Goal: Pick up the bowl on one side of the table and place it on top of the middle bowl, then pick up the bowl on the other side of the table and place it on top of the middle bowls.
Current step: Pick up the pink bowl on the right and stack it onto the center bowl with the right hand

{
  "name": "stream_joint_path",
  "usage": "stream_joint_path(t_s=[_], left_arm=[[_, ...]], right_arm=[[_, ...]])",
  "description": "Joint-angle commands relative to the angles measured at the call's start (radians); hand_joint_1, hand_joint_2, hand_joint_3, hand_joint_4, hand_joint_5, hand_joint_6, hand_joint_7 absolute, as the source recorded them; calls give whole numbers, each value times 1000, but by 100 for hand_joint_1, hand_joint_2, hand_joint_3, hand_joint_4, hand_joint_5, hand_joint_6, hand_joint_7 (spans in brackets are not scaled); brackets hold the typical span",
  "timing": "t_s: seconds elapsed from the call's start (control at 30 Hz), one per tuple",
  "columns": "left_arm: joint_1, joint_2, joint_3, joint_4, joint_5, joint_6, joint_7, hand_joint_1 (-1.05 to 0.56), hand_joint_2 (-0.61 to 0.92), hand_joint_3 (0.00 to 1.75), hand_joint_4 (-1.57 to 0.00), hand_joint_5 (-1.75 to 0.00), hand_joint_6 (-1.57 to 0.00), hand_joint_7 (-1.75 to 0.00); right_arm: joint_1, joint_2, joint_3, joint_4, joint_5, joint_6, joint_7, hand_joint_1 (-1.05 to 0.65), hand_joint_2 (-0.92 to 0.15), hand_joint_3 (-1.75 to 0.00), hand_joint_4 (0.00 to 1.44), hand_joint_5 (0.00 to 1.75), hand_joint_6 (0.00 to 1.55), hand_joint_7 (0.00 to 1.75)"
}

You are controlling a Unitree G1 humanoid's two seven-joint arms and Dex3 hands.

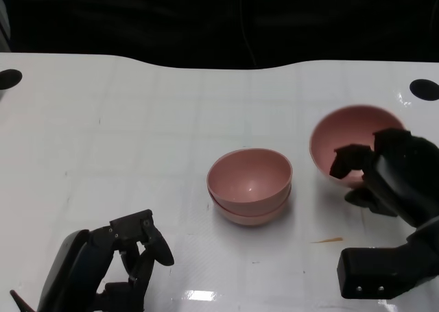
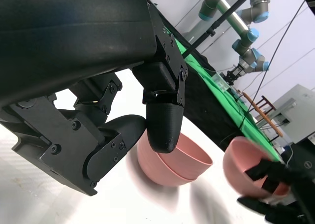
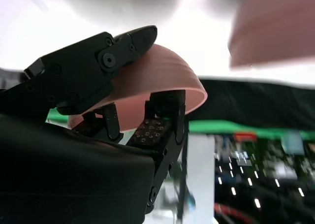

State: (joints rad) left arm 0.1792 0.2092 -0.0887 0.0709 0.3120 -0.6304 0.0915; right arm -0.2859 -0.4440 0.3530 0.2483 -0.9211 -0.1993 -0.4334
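Observation:
Two pink bowls (image 1: 250,186) sit nested in the middle of the white table (image 1: 123,134); the left wrist view shows the same stack (image 2: 172,161). My right hand (image 1: 387,171) grips a third pink bowl (image 1: 343,137) by its near rim, lifted and tilted, to the right of the stack. In the right wrist view the fingers (image 3: 93,69) clamp the rim of that bowl (image 3: 152,81), thumb outside. The held bowl (image 2: 246,170) also shows in the left wrist view. My left hand (image 1: 127,260) hangs at the near left, fingers curled in, holding nothing.
Black round holes mark the table's far left (image 1: 9,78) and far right (image 1: 424,89) corners. A small orange sliver (image 1: 328,241) lies near the right forearm. A dark backdrop lies past the table's far edge.

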Motion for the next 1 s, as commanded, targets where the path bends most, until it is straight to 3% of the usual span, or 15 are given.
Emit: stream_joint_path(t_s=[0.03, 0.13, 0.23, 0.27, 0.3, 0.37, 0.4, 0.53, 0.63, 0.73, 1.0], left_arm=[[5, 13, 5, 6, 1, -12, -8, -11, 38, 135, -88, -168, -82, -144], [10, 12, 5, 1, 0, -6, -10, -11, 38, 134, -87, -169, -82, -144], [12, 13, 5, -5, 4, 4, -12, -12, 38, 133, -87, -169, -82, -145], [12, 14, 4, -4, 5, 4, -12, -12, 38, 133, -87, -170, -81, -145], [10, 14, 5, 0, 7, 1, -11, -12, 38, 133, -87, -170, -81, -145], [7, 15, 5, 7, 11, -5, -8, -11, 38, 132, -87, -169, -81, -145], [6, 16, 5, 9, 12, -7, -7, -11, 39, 132, -87, -169, -81, -144], [9, 18, 4, 6, -1, 1, -20, -11, 40, 130, -86, -170, -81, -144], [9, 19, 6, 9, -1, 0, -22, -12, 41, 129, -86, -169, -81, -144], [8, 18, 8, 12, 4, -5, -21, -11, 41, 128, -86, -169, -81, -144], [9, 16, 7, 9, 11, -2, -20, -11, 41, 128, -86, -169, -80, -144]], right_arm=[[-11, -11, -20, -19, 41, -63, -27, 5, -76, -1, 98, 175, 85, 158], [-36, -6, -25, -15, 83, -127, -13, 6, -76, -2, 97, 175, 82, 163], [-66, 5, -27, 3, 129, -190, -4, 2, -78, -6, 96, 175, 89, 149], [-77, 11, -27, 16, 150, -217, -2, 4, -65, -33, 98, 175, 93, 145], [-88, 17, -28, 27, 174, -240, 7, 5, -38, -87, 99, 175, 95, 143], [-111, 32, -28, 53, 221, -280, 34, 4, -21, -127, 99, 175, 94, 146], [-119, 37, -28, 63, 234, -295, 43, 3, -19, -133, 99, 175, 93, 147], [-172, 59, -15, 124, 252, -380, 55, 3, -22, -139, 100, 175, 87, 158], [-216, 93, 4, 178, 256, -426, 73, -5, -15, -151, 101, 175, 89, 154], [-247, 123, 15, 227, 284, -460, 121, -6, -14, -152, 100, 175, 89, 155], [-295, 184, 25, 347, 326, -482, 220, -10, -31, -130, 97, 175, 75, 174]])
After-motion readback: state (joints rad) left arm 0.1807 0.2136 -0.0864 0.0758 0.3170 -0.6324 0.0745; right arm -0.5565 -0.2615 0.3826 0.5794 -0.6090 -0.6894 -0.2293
